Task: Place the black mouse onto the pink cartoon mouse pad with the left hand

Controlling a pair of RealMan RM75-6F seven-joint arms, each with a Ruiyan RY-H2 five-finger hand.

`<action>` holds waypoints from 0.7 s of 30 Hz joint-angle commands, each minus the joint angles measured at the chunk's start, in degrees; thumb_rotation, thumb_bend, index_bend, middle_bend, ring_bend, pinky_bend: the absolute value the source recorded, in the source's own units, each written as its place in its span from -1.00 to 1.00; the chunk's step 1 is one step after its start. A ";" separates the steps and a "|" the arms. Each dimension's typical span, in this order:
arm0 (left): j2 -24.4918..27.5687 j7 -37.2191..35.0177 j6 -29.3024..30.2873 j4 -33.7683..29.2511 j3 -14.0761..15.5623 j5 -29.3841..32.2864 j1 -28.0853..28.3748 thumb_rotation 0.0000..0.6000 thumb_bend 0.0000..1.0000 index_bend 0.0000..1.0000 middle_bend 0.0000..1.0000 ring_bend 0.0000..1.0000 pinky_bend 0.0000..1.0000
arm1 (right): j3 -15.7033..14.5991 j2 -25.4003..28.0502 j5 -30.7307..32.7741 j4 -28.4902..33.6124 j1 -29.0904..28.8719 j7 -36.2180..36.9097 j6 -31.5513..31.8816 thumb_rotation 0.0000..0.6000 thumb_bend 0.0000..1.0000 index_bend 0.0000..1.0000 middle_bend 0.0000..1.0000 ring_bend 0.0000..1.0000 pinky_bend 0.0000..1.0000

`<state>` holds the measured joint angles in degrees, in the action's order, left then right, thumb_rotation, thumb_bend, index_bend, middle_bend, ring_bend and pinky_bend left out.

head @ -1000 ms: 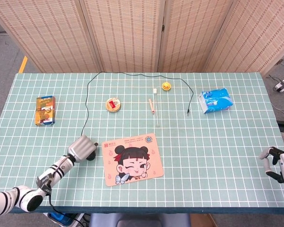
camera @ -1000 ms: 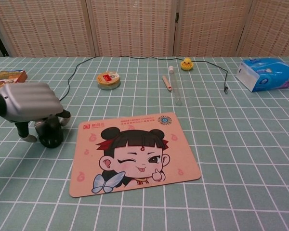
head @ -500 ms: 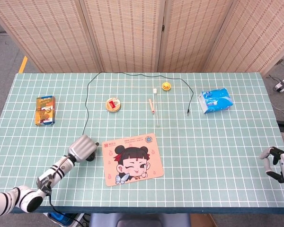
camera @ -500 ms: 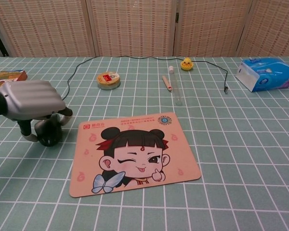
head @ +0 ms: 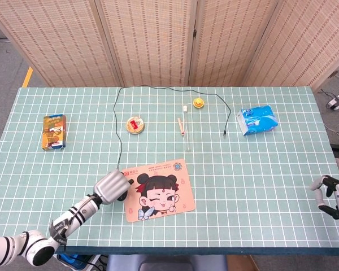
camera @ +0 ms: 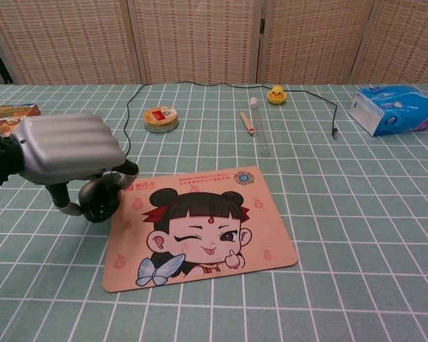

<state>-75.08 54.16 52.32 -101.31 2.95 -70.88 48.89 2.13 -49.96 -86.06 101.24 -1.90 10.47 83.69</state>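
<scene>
My left hand (head: 112,186) (camera: 65,148) grips the black mouse (camera: 100,199) (head: 124,193) from above, its fingers curled around the mouse's sides. The mouse sits at the left edge of the pink cartoon mouse pad (head: 158,189) (camera: 197,226), low over the table; I cannot tell whether it touches. Its black cable (head: 120,130) (camera: 125,120) runs back across the table. My right hand (head: 334,197) is held above the table's right edge with fingers curled in and nothing in them; the chest view does not show it.
A round tin (head: 135,125) (camera: 160,117), a tube (head: 187,125), a wooden stick (head: 180,126) and a yellow duck (head: 198,103) lie behind the pad. A blue tissue pack (head: 257,119) is at the back right, an orange box (head: 54,131) at the far left.
My left hand has carried the mouse to the right, from the bare table up to the pad's left edge. The cable has followed and straightened. The right hand has not moved.
</scene>
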 commanded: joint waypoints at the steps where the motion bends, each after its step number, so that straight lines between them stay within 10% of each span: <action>1: -1.35 4.52 0.33 -2.35 -1.27 2.93 1.48 1.00 -0.65 0.19 0.93 1.00 1.00 | 0.05 0.23 -0.17 0.00 0.22 0.43 0.45 1.00 -0.30 0.02 0.01 0.15 0.45; 21: -10.10 20.99 4.24 -7.73 -2.73 16.33 9.15 1.00 -0.65 0.15 0.93 1.00 1.00 | 0.09 1.88 -1.31 -0.13 1.35 4.08 2.86 1.00 -0.30 0.02 0.01 0.15 0.45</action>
<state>-84.57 74.65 56.12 -108.88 0.21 -55.16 57.52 2.18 -48.12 -87.40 101.11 -0.61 14.50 86.45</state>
